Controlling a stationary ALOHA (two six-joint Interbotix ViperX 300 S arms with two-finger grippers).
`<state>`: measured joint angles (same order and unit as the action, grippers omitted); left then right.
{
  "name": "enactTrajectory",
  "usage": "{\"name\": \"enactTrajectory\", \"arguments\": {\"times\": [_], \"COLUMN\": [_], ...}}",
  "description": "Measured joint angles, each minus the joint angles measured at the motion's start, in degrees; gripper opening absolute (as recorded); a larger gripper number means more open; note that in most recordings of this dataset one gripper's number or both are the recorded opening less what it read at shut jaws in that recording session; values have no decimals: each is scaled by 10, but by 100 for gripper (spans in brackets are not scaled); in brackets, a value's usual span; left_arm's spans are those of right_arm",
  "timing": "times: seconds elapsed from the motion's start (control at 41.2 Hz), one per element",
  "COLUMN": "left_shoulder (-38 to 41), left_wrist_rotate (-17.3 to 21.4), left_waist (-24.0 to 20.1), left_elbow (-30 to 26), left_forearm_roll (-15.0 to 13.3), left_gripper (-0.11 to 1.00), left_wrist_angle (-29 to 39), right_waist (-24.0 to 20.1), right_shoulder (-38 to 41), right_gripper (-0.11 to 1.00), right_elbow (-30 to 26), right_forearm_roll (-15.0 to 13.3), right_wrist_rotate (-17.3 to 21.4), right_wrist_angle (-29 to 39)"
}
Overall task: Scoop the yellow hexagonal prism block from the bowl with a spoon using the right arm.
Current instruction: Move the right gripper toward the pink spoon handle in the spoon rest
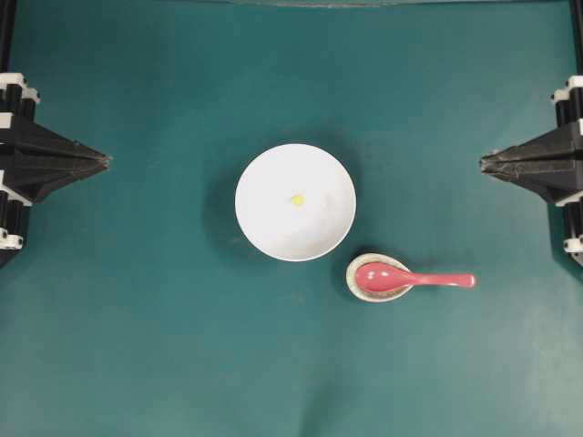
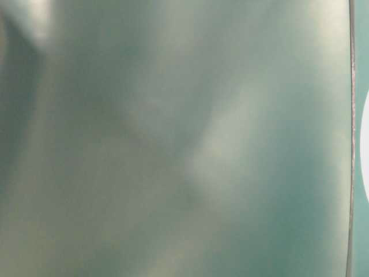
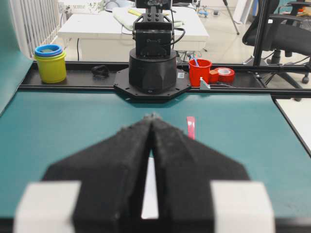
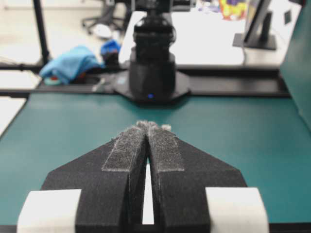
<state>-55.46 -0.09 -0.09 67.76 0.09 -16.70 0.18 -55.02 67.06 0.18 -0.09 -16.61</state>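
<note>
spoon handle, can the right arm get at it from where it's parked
Probably yes. The spoon rests with its scoop in the small speckled dish, handle pointing toward the right gripper, and only bare mat lies between. Its jaws are shut, so they must open first.

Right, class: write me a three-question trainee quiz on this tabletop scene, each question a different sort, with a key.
1. True or false: the yellow block lies inside the white bowl.
2. The spoon has its scoop resting in: A) the white bowl B) a small speckled dish C) the right gripper.
3. Fill in: both the right gripper and the left gripper are ____.

Key: 1 true; 2 B; 3 shut.
</note>
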Motion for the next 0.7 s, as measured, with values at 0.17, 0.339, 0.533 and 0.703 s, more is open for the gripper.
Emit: {"name": "enactTrajectory", "arguments": {"times": [0.17, 0.339, 0.533, 0.703], "left_shoulder": [1, 1, 1, 2], "left_wrist_rotate": [-2, -2, -2, -2], "left_waist": [0, -1, -1, 0], "left_elbow": [0, 0, 0, 0], "left_forearm_roll": [3, 3, 4, 4], "left_gripper": [-1, -1, -1, -1], "left_wrist_angle": [8, 9, 8, 9], "right_waist": [0, 1, 1, 1], "right_shoulder": [14, 18, 18, 18], "right_gripper": [0, 0, 0, 6], "right_elbow": [0, -1, 0, 0], "right_forearm_roll": [0, 0, 0, 0], "right_wrist_rotate": [1, 1, 2, 2], "right_wrist_angle": [5, 4, 4, 4]}}
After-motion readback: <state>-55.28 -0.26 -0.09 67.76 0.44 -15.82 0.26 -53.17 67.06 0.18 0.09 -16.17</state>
